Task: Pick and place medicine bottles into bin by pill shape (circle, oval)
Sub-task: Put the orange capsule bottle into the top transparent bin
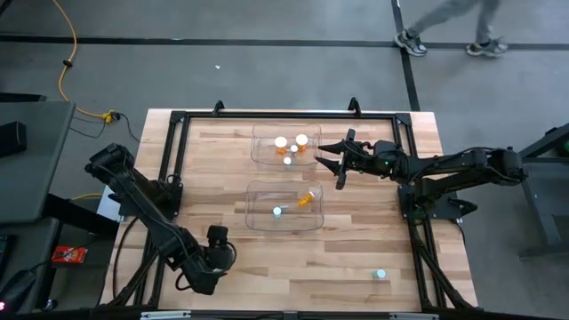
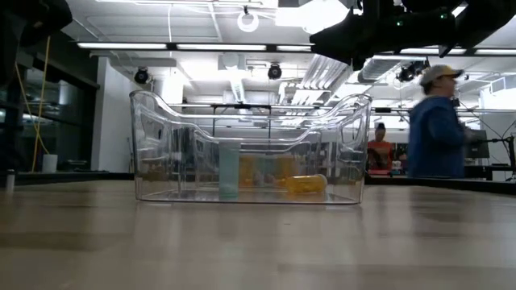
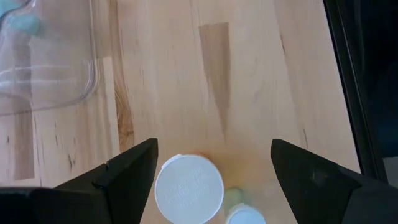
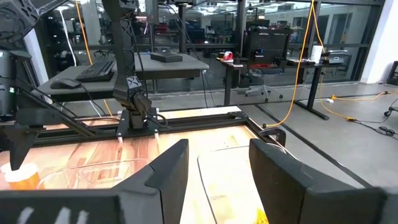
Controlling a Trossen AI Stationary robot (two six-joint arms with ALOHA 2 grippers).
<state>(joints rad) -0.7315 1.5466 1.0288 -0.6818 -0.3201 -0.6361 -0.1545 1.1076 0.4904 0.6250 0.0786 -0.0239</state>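
My left gripper (image 1: pixel 216 242) (image 3: pixel 212 146) is at the table's near left, pointing down and open. Its fingers stand on either side of an orange bottle with a white cap (image 3: pixel 188 188) without touching it. A second small bottle (image 3: pixel 244 215) stands right beside that one. My right gripper (image 1: pixel 329 164) (image 4: pixel 217 155) is open and empty, above the table by the right side of the far clear bin (image 1: pixel 260 158). That bin holds orange bottles with white caps (image 1: pixel 291 145). The near clear bin (image 1: pixel 253 218) holds an upright teal bottle (image 2: pixel 229 169) and an orange bottle lying on its side (image 2: pixel 306 184).
A lone pale bottle (image 1: pixel 380 275) stands on the table near its right front corner. A black frame (image 1: pixel 178 120) runs around the wooden table top. People show beyond the table in the low view (image 2: pixel 435 129) and in the high view (image 1: pixel 444 27).
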